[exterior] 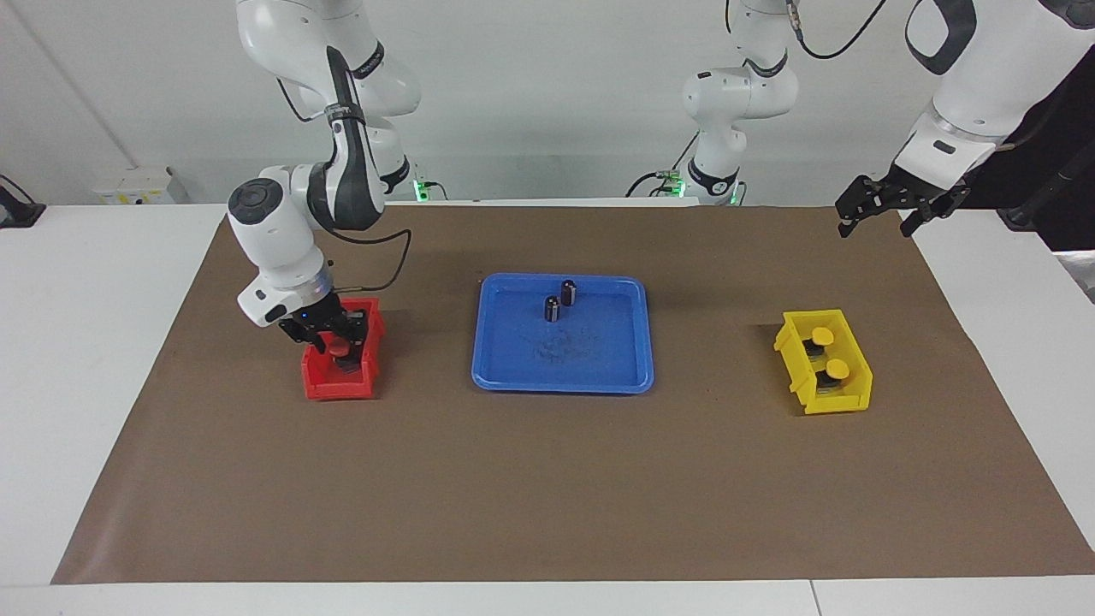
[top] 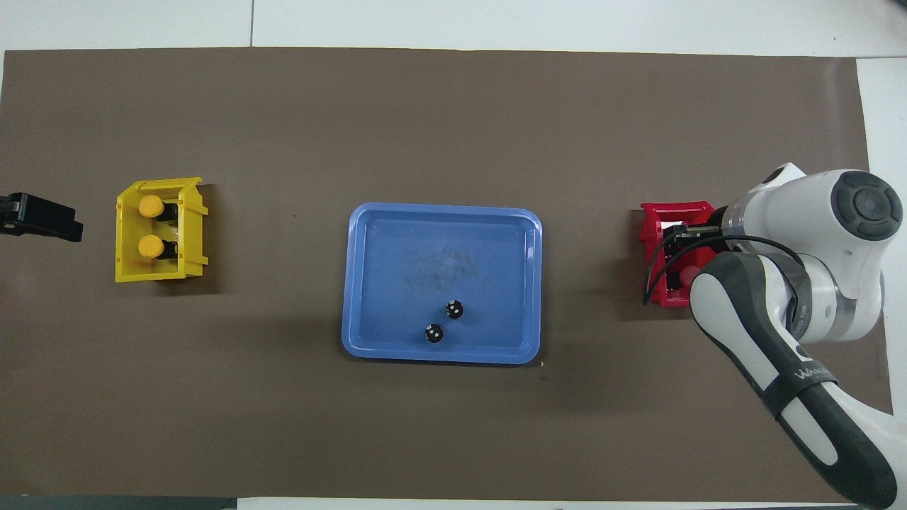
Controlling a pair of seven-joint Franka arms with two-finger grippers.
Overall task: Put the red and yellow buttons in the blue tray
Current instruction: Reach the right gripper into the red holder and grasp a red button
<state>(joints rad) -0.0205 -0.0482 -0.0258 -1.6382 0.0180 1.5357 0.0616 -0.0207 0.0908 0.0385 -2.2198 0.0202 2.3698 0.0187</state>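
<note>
The right gripper [exterior: 334, 340] is down in the red bin [exterior: 340, 376], its fingers narrowed around a red button [exterior: 340, 348]; whether they grip it cannot be told. The button looks light and rigid, with a smooth cap, so its black base gives the surer hold. The yellow buttons [exterior: 828, 352] sit in the yellow bin [exterior: 823, 395], the blue tray [exterior: 562, 381] between. The left gripper [exterior: 881, 204] waits, fingers wide.

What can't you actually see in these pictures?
- Overhead view: the right arm covers part of the red bin, so its buttons can't be counted.
- Facing view: the right claw sits over a red button; whether it grips is unclear.
- Overhead view: the left claw is cut off by the edge.
</note>
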